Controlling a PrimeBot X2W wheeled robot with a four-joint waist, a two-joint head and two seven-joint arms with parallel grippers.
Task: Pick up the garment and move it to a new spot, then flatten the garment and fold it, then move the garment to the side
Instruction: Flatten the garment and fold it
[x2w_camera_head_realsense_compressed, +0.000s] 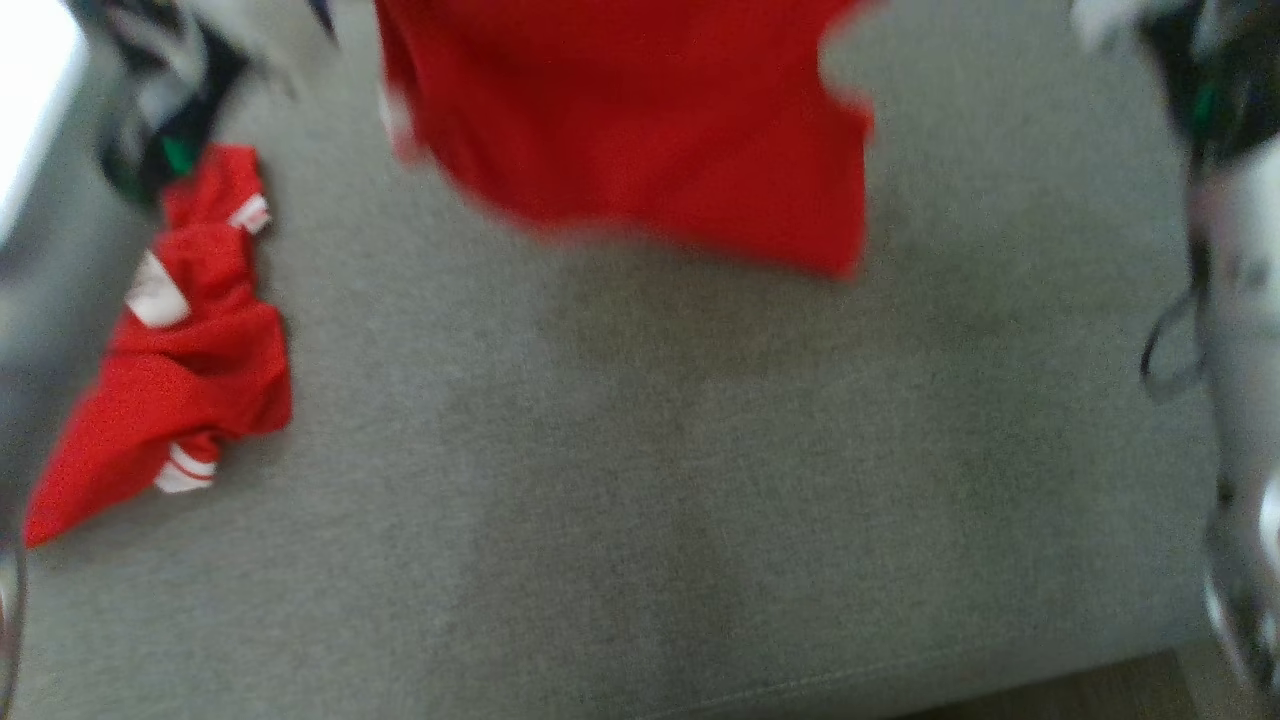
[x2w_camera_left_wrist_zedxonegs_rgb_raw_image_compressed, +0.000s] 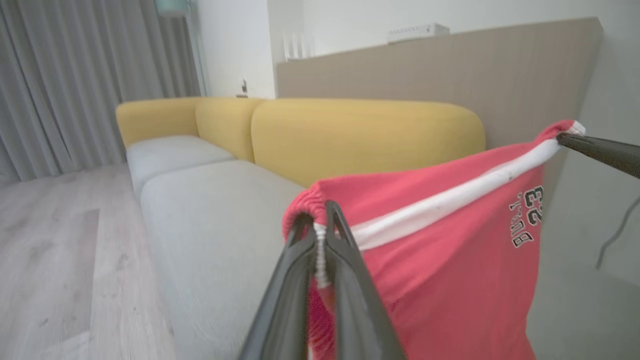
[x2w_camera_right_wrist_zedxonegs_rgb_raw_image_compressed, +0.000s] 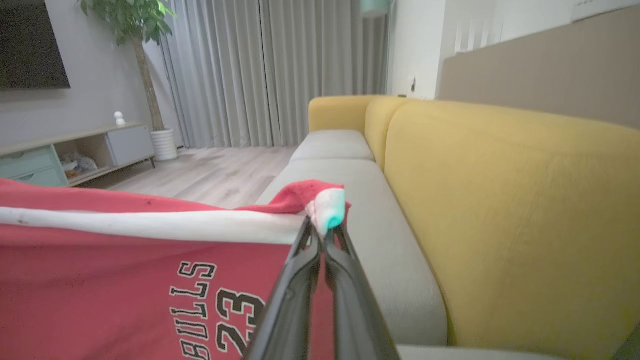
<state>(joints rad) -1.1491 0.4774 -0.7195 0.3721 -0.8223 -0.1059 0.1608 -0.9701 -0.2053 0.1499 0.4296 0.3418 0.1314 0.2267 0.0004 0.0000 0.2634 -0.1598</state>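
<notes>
Hanging at twelve o'clock over the sofa (x2w_camera_head_realsense_compressed: 640, 480), the shorts (x2w_camera_head_realsense_compressed: 640, 130) are stretched along the white-striped side, left gripper (x2w_camera_left_wrist_zedxonegs_rgb_raw_image_compressed: 317, 215) pinched tight on one corner, right gripper (x2w_camera_right_wrist_zedxonegs_rgb_raw_image_compressed: 322, 227) on the other, likely to spread the cloth for laying flat, well apart from the crumpled garment (x2w_camera_head_realsense_compressed: 180, 370) at nine.

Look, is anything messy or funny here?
Yes. A second red garment lies crumpled in a heap at the left of the grey sofa seat, not flat or folded. The lifted garment, held by the left gripper and right gripper, looks fine.
</notes>
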